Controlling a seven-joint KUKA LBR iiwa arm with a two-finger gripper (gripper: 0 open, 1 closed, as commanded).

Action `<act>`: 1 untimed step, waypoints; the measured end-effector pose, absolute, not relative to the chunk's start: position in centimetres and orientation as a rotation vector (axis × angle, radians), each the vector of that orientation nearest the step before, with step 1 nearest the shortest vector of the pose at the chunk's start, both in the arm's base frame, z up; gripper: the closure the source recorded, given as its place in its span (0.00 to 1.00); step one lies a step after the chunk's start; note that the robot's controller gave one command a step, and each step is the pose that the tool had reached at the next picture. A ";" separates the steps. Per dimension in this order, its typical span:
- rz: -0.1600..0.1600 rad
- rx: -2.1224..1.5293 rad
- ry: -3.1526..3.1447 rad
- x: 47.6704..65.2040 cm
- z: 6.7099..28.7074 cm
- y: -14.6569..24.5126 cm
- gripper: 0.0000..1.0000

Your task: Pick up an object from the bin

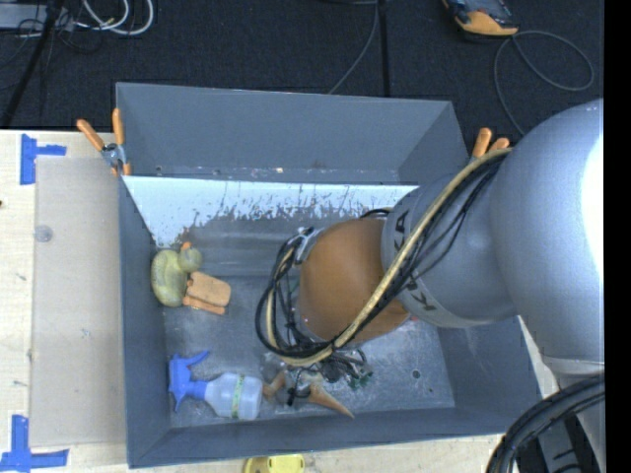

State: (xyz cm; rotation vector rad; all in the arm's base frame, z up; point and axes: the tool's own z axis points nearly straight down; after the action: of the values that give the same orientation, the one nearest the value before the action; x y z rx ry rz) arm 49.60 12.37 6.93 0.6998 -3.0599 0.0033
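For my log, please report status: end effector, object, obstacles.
End effector down near bin front wall. Brown cone right beside it. Blue spray bottle close by.

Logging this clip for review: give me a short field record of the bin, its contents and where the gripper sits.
container: grey metal bin
gripper: gripper low at the bin's near middle, under the arm's orange cover
nearest thing: brown cone, just below the gripper
near left: spray bottle, blue head, clear body, lying down
left side: yellow-green soft toy touching an orange-tan bread-like piece
held: cannot tell
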 end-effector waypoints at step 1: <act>0.002 0.736 -3.051 49.5 18.8 11.5 1.00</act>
State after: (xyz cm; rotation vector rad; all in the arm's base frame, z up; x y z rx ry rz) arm 49.49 11.51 18.78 0.7356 -3.0505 0.0020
